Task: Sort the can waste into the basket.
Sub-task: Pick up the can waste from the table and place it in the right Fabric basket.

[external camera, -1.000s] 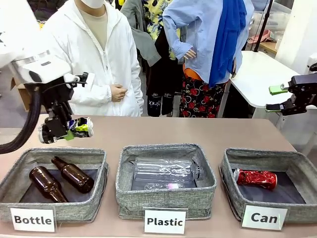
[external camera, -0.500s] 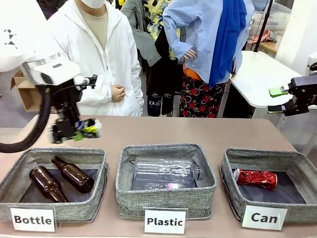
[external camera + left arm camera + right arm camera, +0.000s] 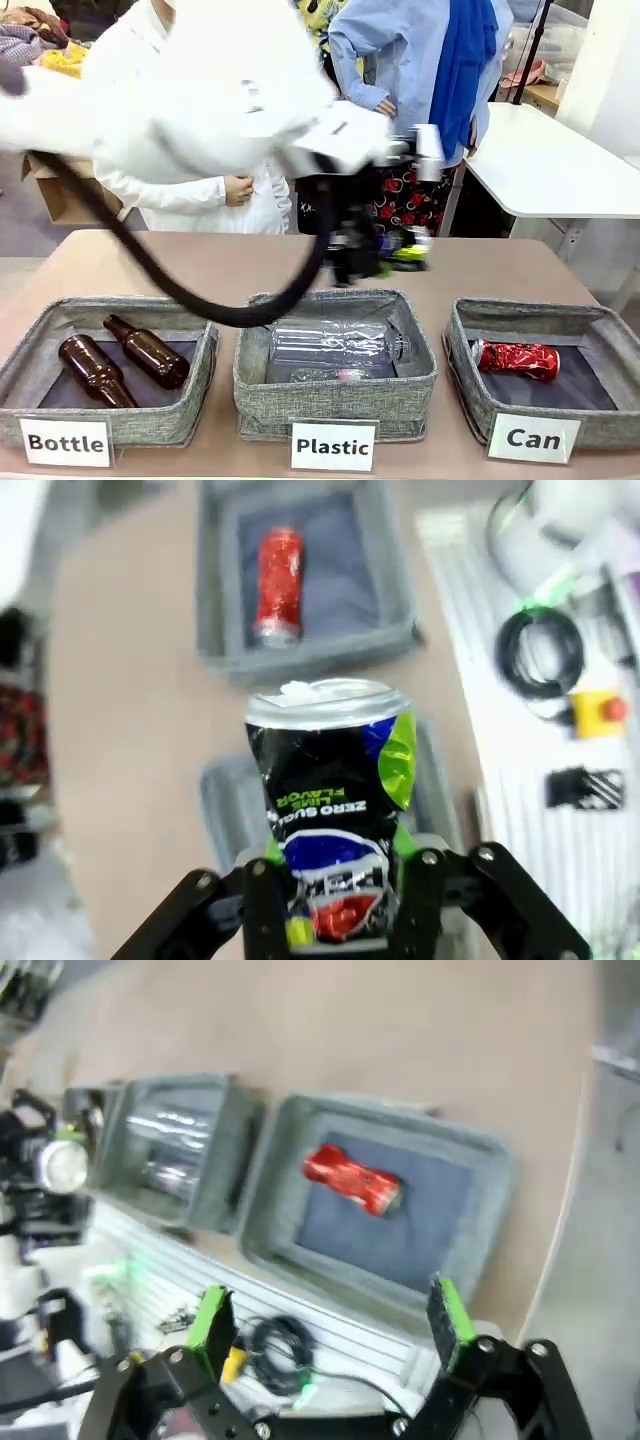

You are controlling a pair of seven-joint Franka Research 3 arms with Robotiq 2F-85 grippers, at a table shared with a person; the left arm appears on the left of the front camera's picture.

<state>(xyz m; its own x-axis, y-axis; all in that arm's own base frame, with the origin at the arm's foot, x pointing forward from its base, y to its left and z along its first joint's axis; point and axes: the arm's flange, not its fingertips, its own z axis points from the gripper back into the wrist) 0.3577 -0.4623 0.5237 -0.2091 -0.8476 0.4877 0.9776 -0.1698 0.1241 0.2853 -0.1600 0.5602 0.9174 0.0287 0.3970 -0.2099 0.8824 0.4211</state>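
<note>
Black can [image 3: 335,810]: pinched in my left gripper [image 3: 335,935], above the Plastic bin [image 3: 335,345]. Risk: released early, it drops there, short of the Can basket [image 3: 545,385]. Right gripper [image 3: 325,1325] spread, empty.

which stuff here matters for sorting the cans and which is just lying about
Part of the job:
- black can, held in the left claw
- red can, already in the Can basket

Just lying about:
- brown bottles in the Bottle basket
- clear plastic bottle in the Plastic basket
</note>
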